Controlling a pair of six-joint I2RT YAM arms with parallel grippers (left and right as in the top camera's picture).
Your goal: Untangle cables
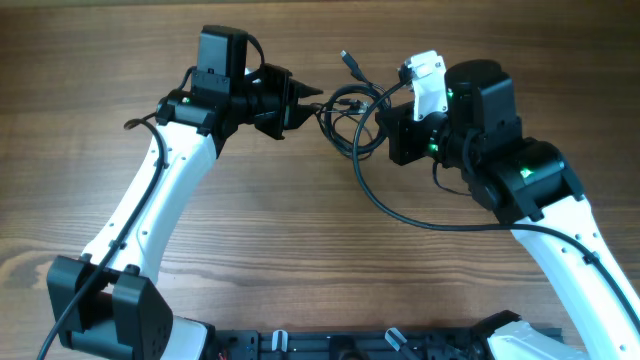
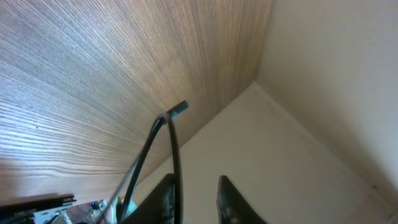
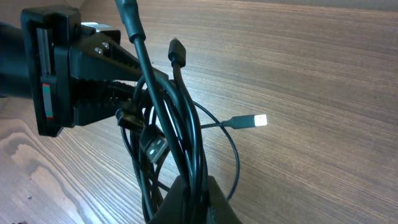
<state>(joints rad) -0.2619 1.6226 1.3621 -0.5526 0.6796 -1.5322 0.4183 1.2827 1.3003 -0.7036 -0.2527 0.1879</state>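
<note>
The thin black cables (image 1: 345, 108) form a tangled bundle between both grippers at the far middle of the table. My right gripper (image 1: 383, 125) is shut on several strands of the bundle (image 3: 168, 124), pinched between its fingers (image 3: 194, 199). My left gripper (image 1: 308, 100) points right into the tangle. In the left wrist view its fingers (image 2: 198, 202) stand apart, and one cable (image 2: 171, 143) with a small plug end (image 2: 179, 109) runs along the inner side of the left finger. One plug (image 1: 346, 58) sticks up behind the bundle. A plug with a light tip (image 3: 252, 120) hangs in the air from the bundle.
The right wrist camera's own cable loops toward the front, over the right arm. The wooden table (image 1: 300, 240) is bare. The left gripper's black body (image 3: 68, 68) sits close behind the bundle in the right wrist view.
</note>
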